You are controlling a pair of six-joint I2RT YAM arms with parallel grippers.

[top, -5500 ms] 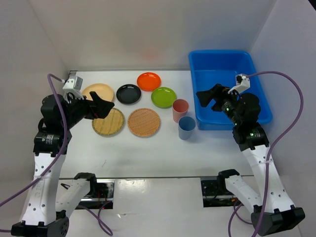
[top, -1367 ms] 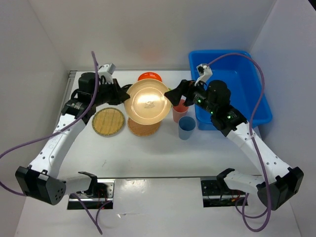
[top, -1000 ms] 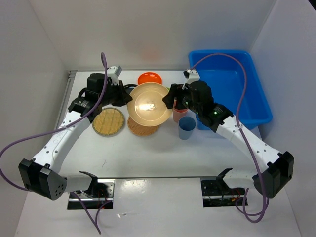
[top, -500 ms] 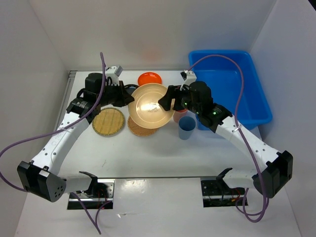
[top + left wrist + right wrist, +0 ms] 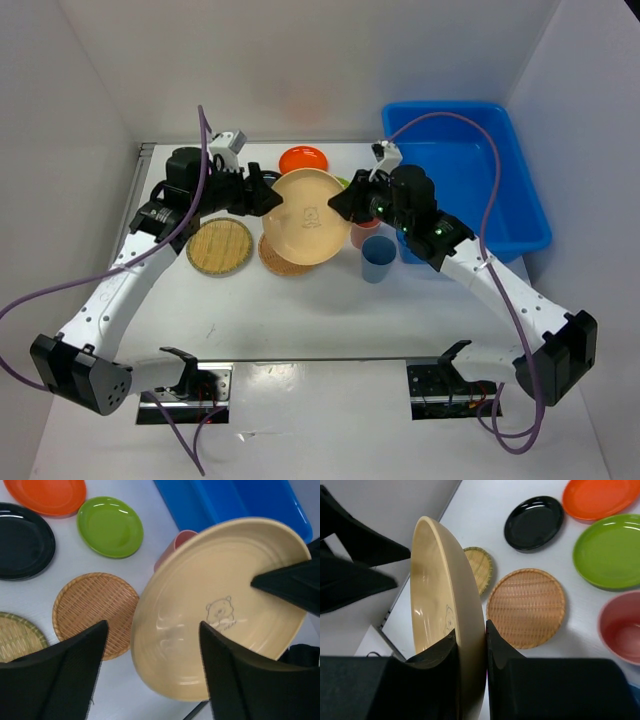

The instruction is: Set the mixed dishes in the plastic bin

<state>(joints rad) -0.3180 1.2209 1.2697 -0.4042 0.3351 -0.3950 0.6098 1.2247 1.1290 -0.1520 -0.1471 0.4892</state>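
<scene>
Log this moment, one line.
tan plate: airborne, tilted | right tool: clamped on rim | left tool: open | blue bin: no plate yet

Both arms are extended inward; the left gripper is spread open, the right gripper is clamped on a plate.

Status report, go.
Right end effector shut on tan plate rim. Left end effector open, beside plate. Blue cup stands between plate and blue bin.

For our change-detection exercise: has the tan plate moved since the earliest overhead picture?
Yes. The tan plate moved right and now hangs lifted by the orange plate, nearer the plastic bin.
</scene>
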